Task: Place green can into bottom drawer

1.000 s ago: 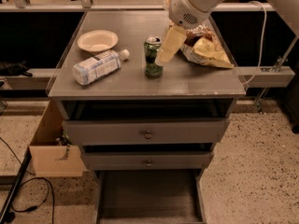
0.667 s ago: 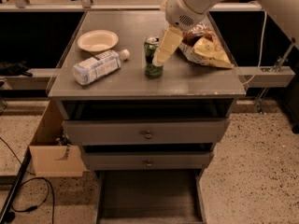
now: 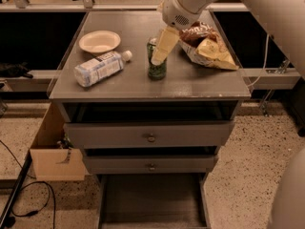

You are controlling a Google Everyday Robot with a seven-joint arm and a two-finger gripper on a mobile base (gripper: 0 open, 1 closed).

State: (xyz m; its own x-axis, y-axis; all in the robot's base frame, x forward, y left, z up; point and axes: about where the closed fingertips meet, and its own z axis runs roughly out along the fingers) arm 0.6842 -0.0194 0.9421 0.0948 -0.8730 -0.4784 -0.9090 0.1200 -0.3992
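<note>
The green can [image 3: 157, 71] stands upright near the middle of the grey cabinet top [image 3: 143, 87]. My gripper [image 3: 160, 55] comes down from the upper right and sits right at the can, covering its upper right side in the camera view. The can rests on the top. The bottom drawer [image 3: 152, 199] is pulled out at the foot of the cabinet, its flat grey floor bare.
A clear plastic bottle [image 3: 101, 68] lies on its side at the left of the top, behind it a pale bowl [image 3: 99, 41]. A chip bag [image 3: 207, 46] lies to the right of the can. The two upper drawers [image 3: 150, 136] are pushed in. A cardboard box [image 3: 52, 151] stands on the floor at the left.
My gripper has moved left and slightly down, from beside the can's right side to over the can. The can and the other things have not moved.
</note>
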